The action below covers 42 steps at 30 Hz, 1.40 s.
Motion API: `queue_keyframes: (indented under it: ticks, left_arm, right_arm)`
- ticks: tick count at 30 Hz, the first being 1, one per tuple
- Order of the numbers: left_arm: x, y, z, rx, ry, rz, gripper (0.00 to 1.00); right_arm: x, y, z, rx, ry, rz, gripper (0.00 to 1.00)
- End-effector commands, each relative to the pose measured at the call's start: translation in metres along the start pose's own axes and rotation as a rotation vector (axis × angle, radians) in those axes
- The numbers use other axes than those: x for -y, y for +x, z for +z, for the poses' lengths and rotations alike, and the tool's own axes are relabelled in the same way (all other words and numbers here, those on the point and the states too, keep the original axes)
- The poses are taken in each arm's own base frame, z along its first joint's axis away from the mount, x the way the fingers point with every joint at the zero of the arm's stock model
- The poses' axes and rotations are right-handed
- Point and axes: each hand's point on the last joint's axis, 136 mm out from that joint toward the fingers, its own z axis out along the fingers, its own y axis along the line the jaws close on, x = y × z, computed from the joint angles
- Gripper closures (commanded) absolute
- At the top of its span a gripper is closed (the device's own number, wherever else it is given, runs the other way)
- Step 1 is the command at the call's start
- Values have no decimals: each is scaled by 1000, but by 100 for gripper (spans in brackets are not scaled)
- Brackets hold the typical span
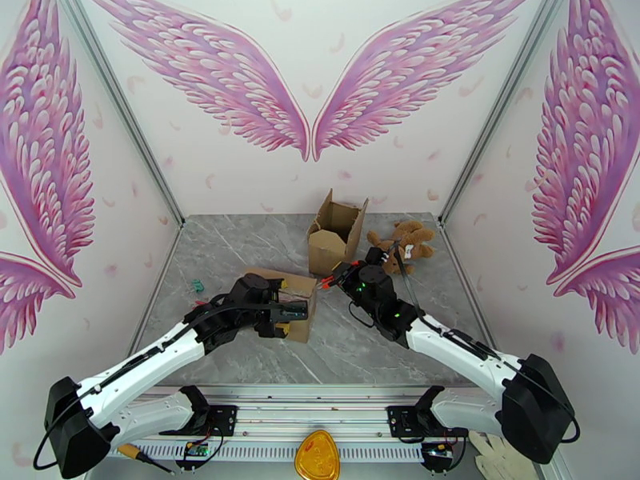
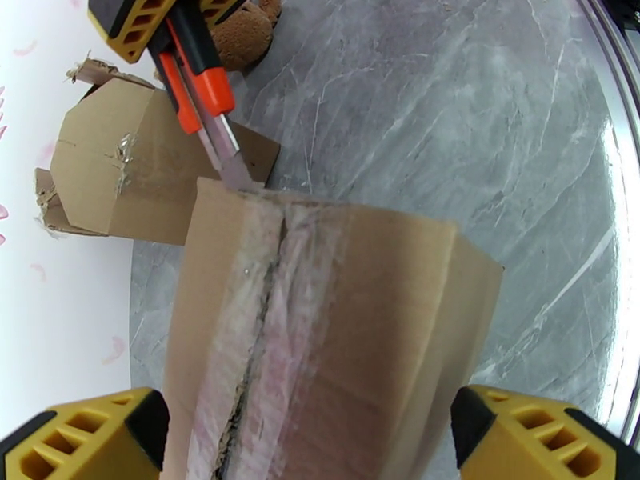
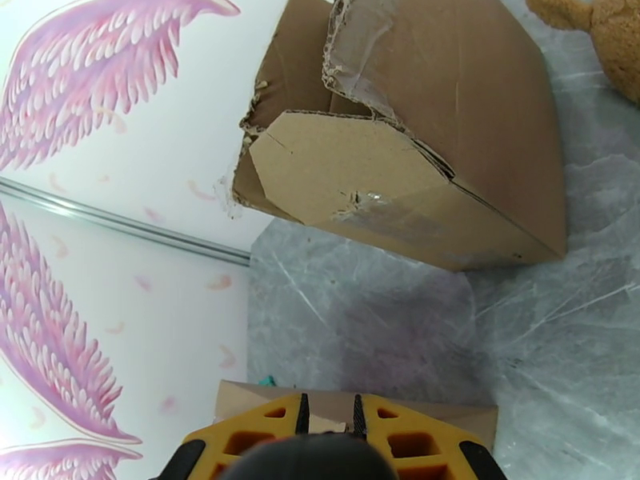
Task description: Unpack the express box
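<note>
Knife (image 2: pixel 204 90), pinched in right fingers (image 2: pixel 132 22), meets box (image 2: pixel 336 330) seam at twelve o'clock; cut shallow, with the empty, wide-spread left fingers (image 2: pixel 88 434) bracing.

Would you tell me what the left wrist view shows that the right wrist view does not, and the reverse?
Left wrist, not right wrist: the blade of the orange cutter at the far end of the taped seam on the sealed box. Right wrist, not left: the pink wing mural. Both: the opened box, the teddy bear, the grey table.
</note>
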Motion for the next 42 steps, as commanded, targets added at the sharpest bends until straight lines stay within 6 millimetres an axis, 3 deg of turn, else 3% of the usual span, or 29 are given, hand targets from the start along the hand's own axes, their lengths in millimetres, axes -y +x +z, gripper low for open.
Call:
queue_keyframes:
  ticks: [1, 7, 14, 17, 22, 29, 42]
  left_arm:
    - [4, -5, 13, 29, 13, -1, 1]
    - [-12, -8, 30, 24, -58, -45, 1]
    - [-40, -16, 36, 11, -182, -108, 1]
    - [-39, -22, 38, 36, -187, -118, 1]
    - [-34, -15, 39, 19, -189, -111, 1]
    - [-34, -8, 37, 52, -168, -98, 1]
    - [-40, 1, 31, 117, -104, -137, 1]
  right_arm:
    - [-4, 3, 5, -17, -11, 5, 100]
    - [5, 17, 6, -92, 38, 4, 100]
    - [10, 36, 10, -192, 64, 6, 100]
    - [8, 40, 11, -217, 58, 10, 100]
    - [1, 44, 11, -251, 27, -14, 100]
    - [9, 56, 7, -356, 31, 17, 100]
    - [8, 70, 1, -519, -25, 4, 100]
